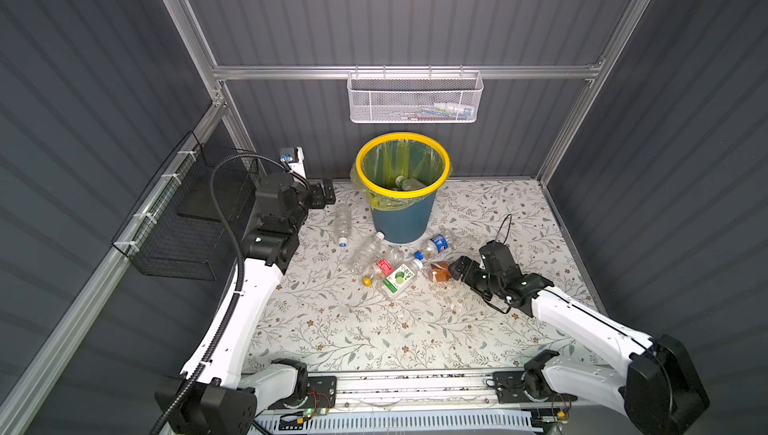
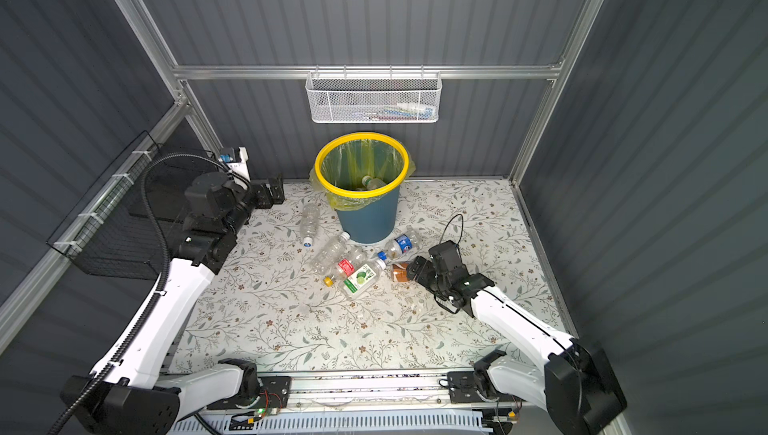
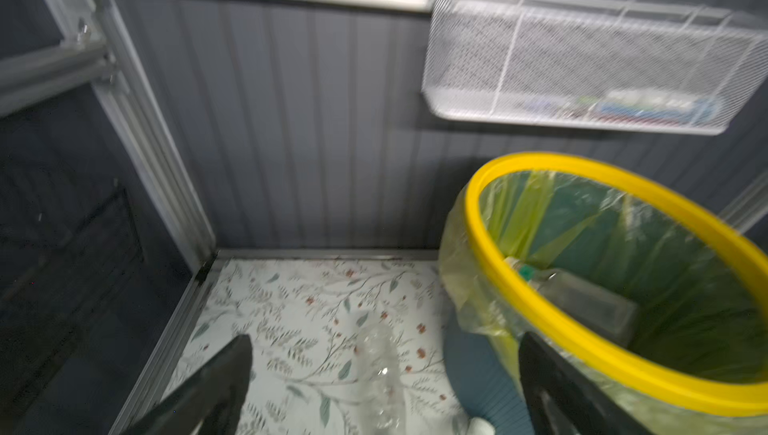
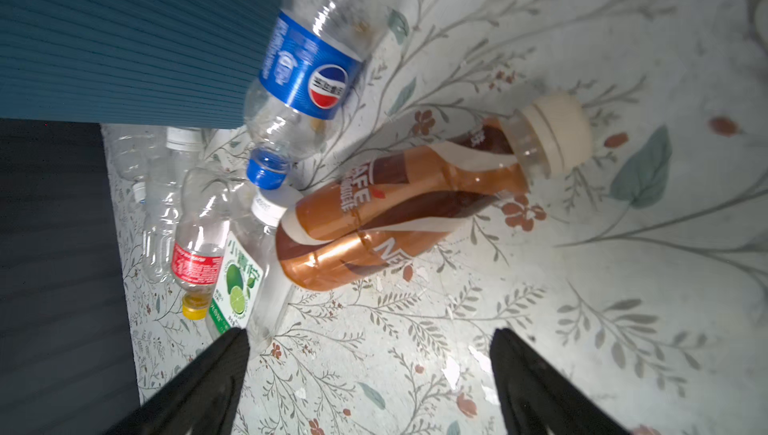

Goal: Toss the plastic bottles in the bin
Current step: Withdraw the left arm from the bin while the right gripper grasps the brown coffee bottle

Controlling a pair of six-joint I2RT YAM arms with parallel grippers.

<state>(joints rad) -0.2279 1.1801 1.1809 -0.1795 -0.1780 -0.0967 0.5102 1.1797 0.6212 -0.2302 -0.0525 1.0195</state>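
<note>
I am looking at the plastic bottles. Six are lying on their sides on the floral worktop (image 1: pixel 374 329), most of them clustered at the centre of both top views just below the bin (image 1: pixel 402 221). One more clear bottle (image 1: pixel 409 182) is resting inside the bin's yellow-green liner. The bin is standing upright by the back wall, upper centre of the frame.

In the cluster, a brown bottle (image 4: pixel 399 212) with a cream cap is lying at the right end. A blue-labelled bottle (image 4: pixel 307 67) is lying just above it, close against the bin's base. Left of these, a green-and-white-labelled bottle (image 1: pixel 400 279) and a red-labelled bottle (image 1: pixel 378 267) with a yellow cap are touching each other, with a white-capped clear bottle (image 1: pixel 366 252) beside them. A lone clear bottle (image 1: pixel 343 223) is lying apart, left of the bin.

The right tool (image 1: pixel 456 270) is hovering low at centre right, jaws spread wide and gripping nothing. The brown bottle is lying just ahead of its fingertips, not between them, and the green-and-white-labelled bottle is crowding one finger.

The left tool (image 1: pixel 324 194) is hanging at the worktop's upper left, beside the bin's rim, jaws spread wide and empty, with the lone clear bottle below it.

A white mesh basket (image 1: pixel 415 98) is hanging above the bin, and a black wire basket (image 1: pixel 187 221) is sitting on the left wall.
</note>
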